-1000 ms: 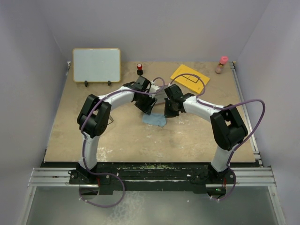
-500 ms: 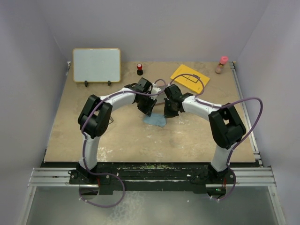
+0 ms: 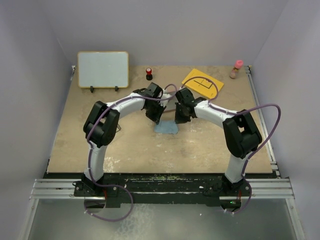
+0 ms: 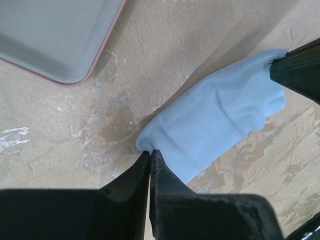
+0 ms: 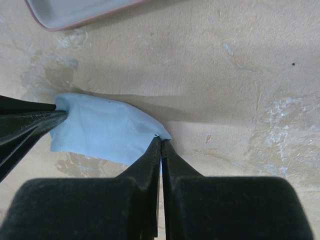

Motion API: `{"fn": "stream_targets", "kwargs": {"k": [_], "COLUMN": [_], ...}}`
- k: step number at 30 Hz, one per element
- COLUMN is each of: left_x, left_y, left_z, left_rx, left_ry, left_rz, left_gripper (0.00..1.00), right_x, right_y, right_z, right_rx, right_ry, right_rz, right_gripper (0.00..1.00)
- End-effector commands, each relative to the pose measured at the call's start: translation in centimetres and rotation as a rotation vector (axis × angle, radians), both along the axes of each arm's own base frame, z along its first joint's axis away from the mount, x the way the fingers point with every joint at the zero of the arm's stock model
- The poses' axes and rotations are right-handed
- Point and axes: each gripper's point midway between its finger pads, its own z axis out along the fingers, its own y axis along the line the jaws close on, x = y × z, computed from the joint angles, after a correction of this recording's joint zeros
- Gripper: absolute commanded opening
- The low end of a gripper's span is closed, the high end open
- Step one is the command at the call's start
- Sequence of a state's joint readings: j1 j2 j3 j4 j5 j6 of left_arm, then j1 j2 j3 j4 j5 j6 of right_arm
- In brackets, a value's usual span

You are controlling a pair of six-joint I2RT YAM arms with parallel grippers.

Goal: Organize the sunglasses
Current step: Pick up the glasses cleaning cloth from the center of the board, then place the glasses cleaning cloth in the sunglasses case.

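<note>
A light blue cloth (image 3: 166, 128) lies mid-table, stretched between both grippers. My left gripper (image 4: 150, 152) is shut on one corner of the cloth (image 4: 220, 125). My right gripper (image 5: 161, 140) is shut on the opposite corner of the cloth (image 5: 100, 132). In the top view the left gripper (image 3: 156, 120) and right gripper (image 3: 178, 120) point down on either side of it. A thin dark wire shape (image 3: 118, 129) by the left arm's elbow may be the sunglasses; it is too small to tell. The wrist views show no sunglasses.
A grey flat case with a pink rim (image 4: 50, 35) lies just beyond the cloth, also seen as the case (image 5: 75, 10). A whiteboard (image 3: 103, 69) stands back left. A red-topped knob (image 3: 149, 73), a yellow sheet (image 3: 202, 83) and a pink-capped bottle (image 3: 237, 69) sit along the back.
My left gripper has closed onto the cloth's corner. Both wrists have shifted slightly and the cloth now lies flatter between them.
</note>
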State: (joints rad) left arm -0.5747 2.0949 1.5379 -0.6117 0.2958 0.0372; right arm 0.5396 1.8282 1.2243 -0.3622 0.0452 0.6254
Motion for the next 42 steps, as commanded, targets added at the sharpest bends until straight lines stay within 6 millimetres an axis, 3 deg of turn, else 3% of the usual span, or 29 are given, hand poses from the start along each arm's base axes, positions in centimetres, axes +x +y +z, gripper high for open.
{"fn": "stream_targets", "kwargs": {"k": [1, 8, 18, 23, 32, 42], "left_x": [2.0, 4.0, 5.7, 6.5, 8.9, 10.5], "left_y": [-0.9, -2.1, -2.8, -3.4, -4.7, -5.4], "left_z": [3.2, 5.3, 4.7, 5.1, 7.7, 6.5], "left_rx": [-0.034, -0.069, -0.073, -0.091, -0.148, -0.134], "left_ry": [-0.065, -0.115, -0.127, -0.142, -0.234, -0.234], "left_rz": [0.012, 0.026, 0.061, 0.072, 0.089, 0.114], "left_gripper": [0.04, 0.04, 0.04, 0.04, 0.04, 0.04], "right_x": [2.0, 3.2, 5.4, 6.9, 9.0, 11.7], "right_y": [0.0, -0.1, -2.6, -2.7, -3.1, -3.8], "right_z": [2.0, 2.5, 2.7, 3.4, 4.0, 4.1], "right_rx": [-0.008, -0.024, -0.079, -0.059, -0.050, -0.051], "right_ry": [-0.065, -0.077, -0.065, -0.088, -0.112, -0.123], "right_rz": [-0.020, -0.033, -0.143, -0.151, -0.167, -0.215], "right_gripper": [0.00, 0.00, 0.00, 0.00, 0.00, 0.00]}}
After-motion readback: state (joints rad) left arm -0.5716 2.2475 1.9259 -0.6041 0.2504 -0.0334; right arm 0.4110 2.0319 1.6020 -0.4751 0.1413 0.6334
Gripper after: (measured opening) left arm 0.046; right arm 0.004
